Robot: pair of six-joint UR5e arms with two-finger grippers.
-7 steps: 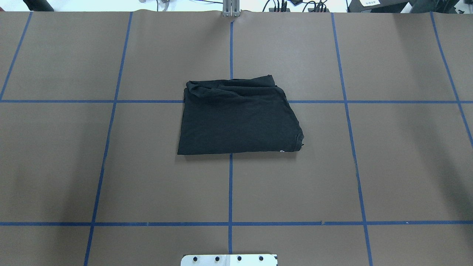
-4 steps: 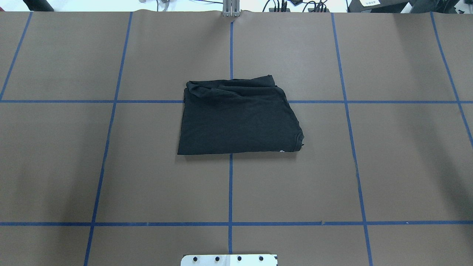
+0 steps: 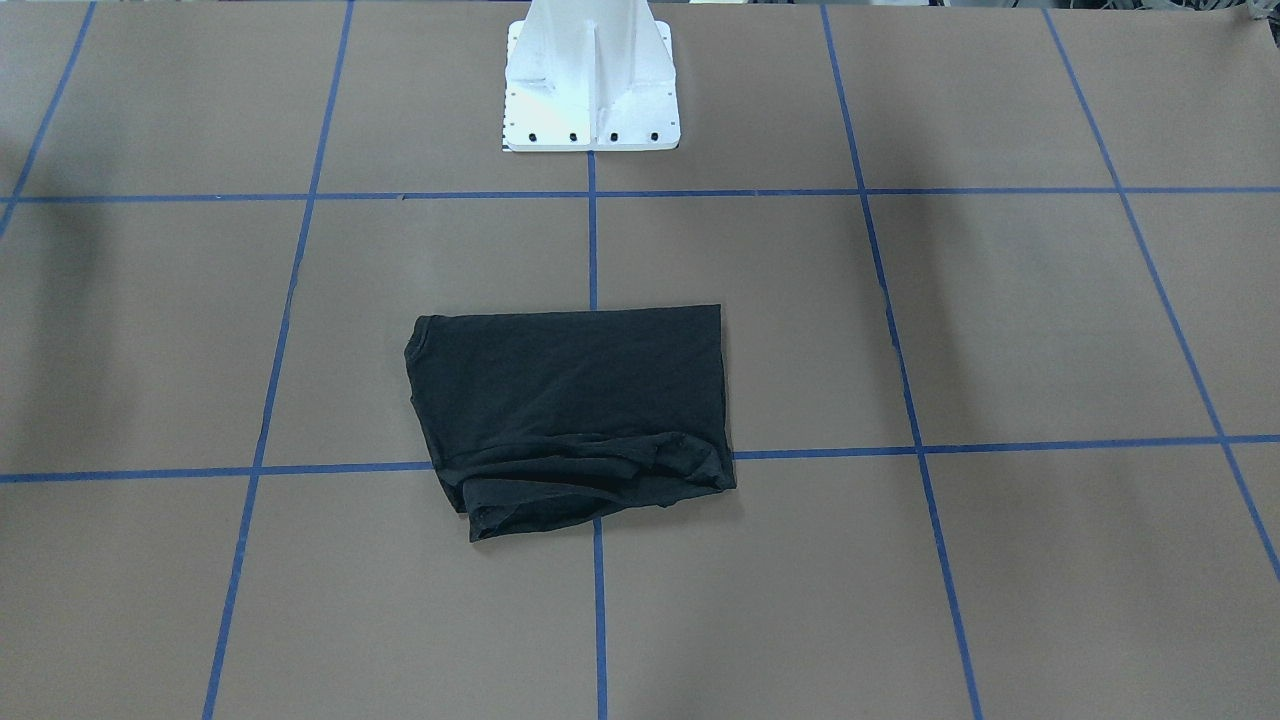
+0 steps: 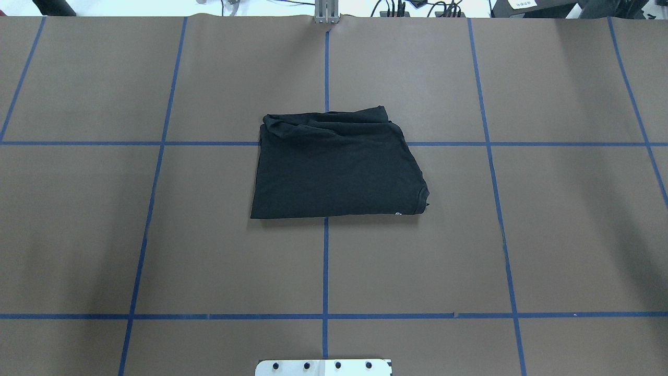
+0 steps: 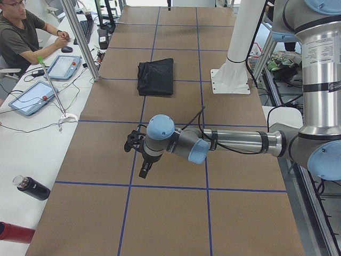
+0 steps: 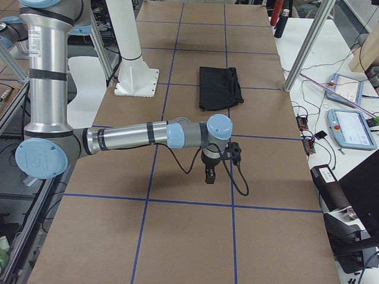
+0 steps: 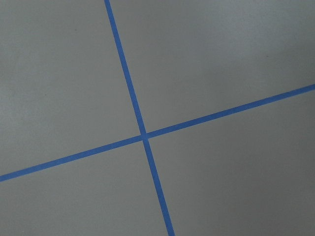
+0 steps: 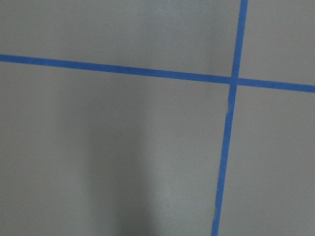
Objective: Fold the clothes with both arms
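Note:
The clothes are one black T-shirt (image 4: 336, 167), folded into a rough rectangle at the table's middle, its bunched edge on the far side from the robot (image 3: 570, 410). Its chest print is hidden. No arm shows in the overhead or front-facing views. In the exterior left view, my left arm reaches out low over the table, and the left gripper (image 5: 144, 169) points down, well short of the T-shirt (image 5: 156, 76). My right gripper (image 6: 208, 176) hangs likewise in the exterior right view, apart from the T-shirt (image 6: 219, 87). Whether either is open or shut I cannot tell.
Blue tape lines (image 7: 144, 136) grid the brown table. The white pedestal base (image 3: 590, 80) stands at the robot's edge. A person (image 5: 21, 37) sits at a side desk with tablets (image 5: 32, 98) and a bottle (image 5: 31, 188). The same tablets (image 6: 350, 127) show in the exterior right view.

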